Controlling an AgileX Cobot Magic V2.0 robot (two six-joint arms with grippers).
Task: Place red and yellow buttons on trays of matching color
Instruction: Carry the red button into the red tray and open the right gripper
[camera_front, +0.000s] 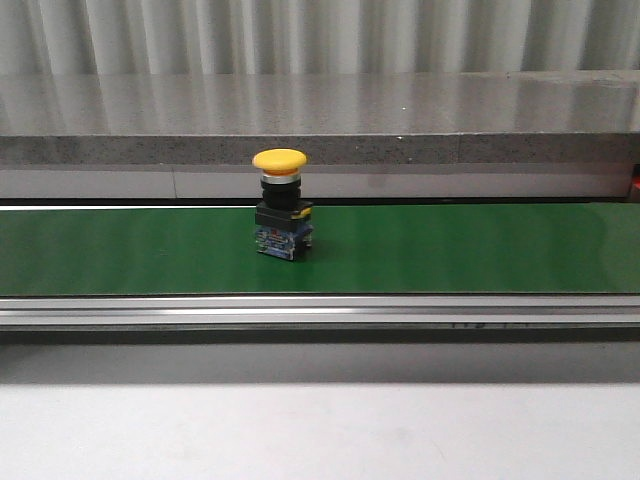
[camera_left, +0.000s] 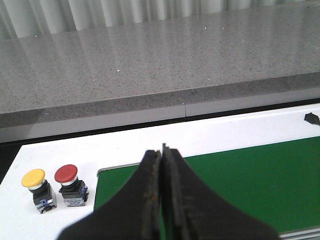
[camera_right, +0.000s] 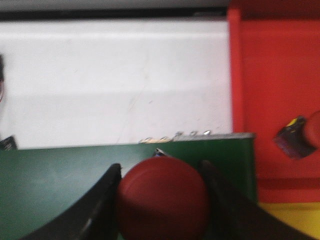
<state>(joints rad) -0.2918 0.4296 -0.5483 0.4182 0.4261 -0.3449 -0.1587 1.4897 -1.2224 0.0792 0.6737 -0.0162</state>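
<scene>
A yellow button (camera_front: 281, 215) stands upright on the green belt (camera_front: 480, 250); neither gripper shows in the front view. My right gripper (camera_right: 160, 167) is shut on the cap of a red button (camera_right: 162, 202), held over the belt's end (camera_right: 55, 185). Beside it lies the red tray (camera_right: 270, 75), with another red button (camera_right: 298, 137) standing upright inside. A corner of the yellow tray (camera_right: 292, 220) shows just past it. My left gripper (camera_left: 161, 151) is shut and empty above the belt's other end (camera_left: 260, 180). A yellow button (camera_left: 36, 184) and a red button (camera_left: 69, 179) stand on the white table beside it.
A grey stone ledge (camera_front: 320, 120) runs behind the belt. A metal rail (camera_front: 320, 310) borders the belt's front edge, with white table (camera_front: 320, 430) in front of it. A small black object (camera_left: 312, 118) lies on the white surface at the far side.
</scene>
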